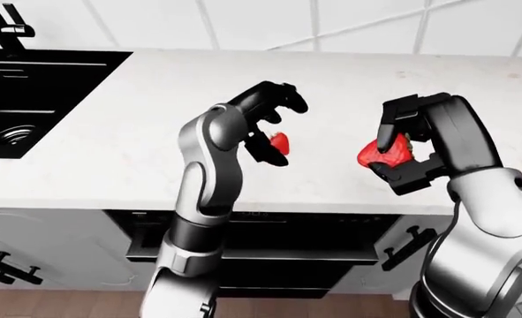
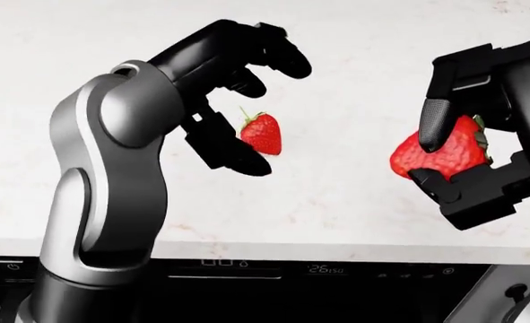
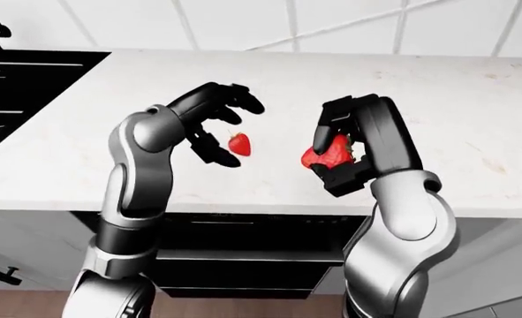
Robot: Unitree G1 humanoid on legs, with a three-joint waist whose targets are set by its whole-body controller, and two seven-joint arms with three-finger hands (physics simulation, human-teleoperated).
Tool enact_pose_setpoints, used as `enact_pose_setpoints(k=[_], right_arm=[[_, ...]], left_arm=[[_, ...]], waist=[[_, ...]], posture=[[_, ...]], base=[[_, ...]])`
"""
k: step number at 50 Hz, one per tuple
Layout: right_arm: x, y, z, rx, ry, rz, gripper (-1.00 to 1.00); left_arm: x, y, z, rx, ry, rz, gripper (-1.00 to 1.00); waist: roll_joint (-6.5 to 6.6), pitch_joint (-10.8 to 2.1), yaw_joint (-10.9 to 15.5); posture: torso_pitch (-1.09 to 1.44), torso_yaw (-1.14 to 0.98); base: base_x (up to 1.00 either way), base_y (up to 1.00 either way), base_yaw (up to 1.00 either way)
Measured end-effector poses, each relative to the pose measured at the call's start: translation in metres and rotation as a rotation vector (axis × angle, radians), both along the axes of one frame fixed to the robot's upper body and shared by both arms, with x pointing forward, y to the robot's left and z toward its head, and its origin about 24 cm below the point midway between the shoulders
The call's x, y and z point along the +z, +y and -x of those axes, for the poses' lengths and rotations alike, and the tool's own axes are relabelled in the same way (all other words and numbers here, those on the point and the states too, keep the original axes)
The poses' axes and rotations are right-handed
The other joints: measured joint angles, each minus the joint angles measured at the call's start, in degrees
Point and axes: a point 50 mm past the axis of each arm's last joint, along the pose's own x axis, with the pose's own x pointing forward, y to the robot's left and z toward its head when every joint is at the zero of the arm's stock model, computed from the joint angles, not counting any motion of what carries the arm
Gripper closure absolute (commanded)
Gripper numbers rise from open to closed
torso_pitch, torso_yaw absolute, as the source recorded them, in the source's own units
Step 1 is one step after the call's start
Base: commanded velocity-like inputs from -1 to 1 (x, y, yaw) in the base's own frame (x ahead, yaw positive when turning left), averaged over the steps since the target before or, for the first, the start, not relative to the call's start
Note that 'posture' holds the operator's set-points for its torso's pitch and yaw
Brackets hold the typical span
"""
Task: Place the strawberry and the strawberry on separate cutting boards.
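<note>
**One strawberry up, one still on the bench**

Two strawberries on show, and that is the full count. On the right of the head view, the bigger strawberry [image 2: 444, 156] sits clamped in the right hand [image 2: 480, 134]: one black finger [image 2: 433, 114] presses down over its top left, the lower fingers brace it from underneath, and the berry's red face pokes out to the left between them. Firm pinch, held above the white bench [image 2: 354, 202].

Over on the left, the smaller strawberry [image 2: 261, 133], green leaves pointing up, sits on the bench inside the curl of the left hand [image 2: 238, 101]. The upper fingers [image 2: 282, 57] arch over it with clear space beneath them; the lower finger [image 2: 228, 151] lies against the berry's left and bottom side. The fingers are spread rather than closed, and whether the berry truly touches that lower finger or just lines up with it, I cannot tell.

In the left-eye view a black sink [image 1: 31, 99] lies in the bench at far left, well apart from both hands. A dark appliance front [image 2: 273, 296] runs below the bench edge.
</note>
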Motion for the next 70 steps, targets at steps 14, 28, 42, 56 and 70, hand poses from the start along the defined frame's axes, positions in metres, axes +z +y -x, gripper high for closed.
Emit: enact_pose_setpoints(k=[14, 28, 42, 56, 70], right_arm=[[-0.006, -0.002, -0.001, -0.008, 0.01, -0.007, 1.0], [-0.01, -0.001, -0.001, -0.005, 0.012, -0.014, 1.0], [-0.013, 0.0, -0.002, 0.0, 0.015, -0.012, 1.0], [-0.016, 0.001, -0.003, 0.002, 0.022, -0.011, 1.0], [0.004, -0.002, 0.003, 0.001, -0.023, -0.004, 1.0]], left_arm=[[-0.01, 0.0, -0.014, 0.02, 0.028, 0.015, -0.29], [-0.027, -0.001, -0.019, 0.017, 0.05, -0.014, -0.2], [-0.039, -0.002, -0.029, 0.028, 0.059, -0.024, -0.12], [-0.04, -0.006, -0.027, 0.018, 0.018, -0.036, 0.47], [-0.008, 0.003, -0.02, 0.023, -0.012, 0.014, 0.65]], waist=[[0.1, -0.25, 0.0], [0.15, -0.39, -0.1], [0.15, -0.61, -0.1], [0.19, -0.79, -0.2], [0.26, 0.0, -0.3]], posture=[[0.0, 0.0], [0.0, 0.0], [0.0, 0.0], [0.0, 0.0], [0.0, 0.0]], base=[[0.0, 0.0, 0.0], [0.0, 0.0, 0.0], [0.0, 0.0, 0.0], [0.0, 0.0, 0.0], [0.0, 0.0, 0.0]])
